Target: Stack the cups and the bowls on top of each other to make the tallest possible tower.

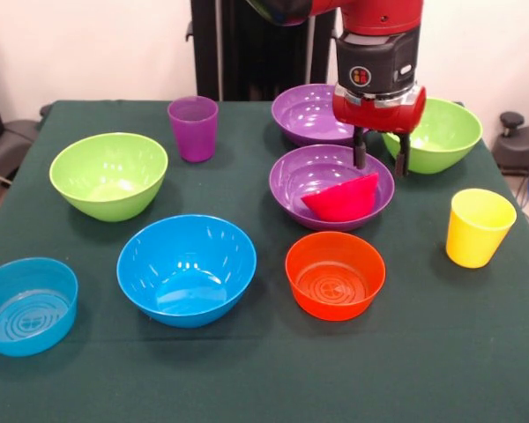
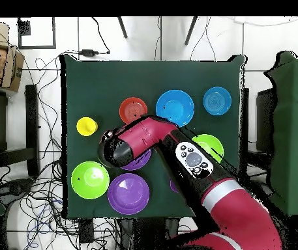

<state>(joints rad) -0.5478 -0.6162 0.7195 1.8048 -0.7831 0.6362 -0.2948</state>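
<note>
the table (image 1: 476,370) wears a dark green cloth, matte and a little creased, and on it sit glossy round plastic bowls and two tapered tumblers. my gripper (image 1: 380,162) hangs with its two thin black fingers (image 1: 360,150) spread apart, holding nothing, over the far rim of the near purple bowl (image 1: 301,181). that wide, shiny bowl holds the small red-pink bowl (image 1: 344,199), which lies tilted on its side inside it, just below and in front of my fingertips, not touched by them. a second purple bowl (image 1: 307,113) stands just behind, partly hidden by my wrist, and a lime green bowl (image 1: 441,132) sits beside it at the picture's right in the front view, behind my left finger. in front of the purple bowl stands the orange bowl (image 1: 335,275), ribbed with rings in its bottom. the large blue bowl (image 1: 187,269), the small translucent blue bowl (image 1: 26,305) and the other lime bowl (image 1: 108,174) lie well apart at the picture's left. the purple cup (image 1: 193,128) and the yellow cup (image 1: 479,226) stand upright. from overhead my arm (image 2: 177,146) covers the purple bowl
</note>
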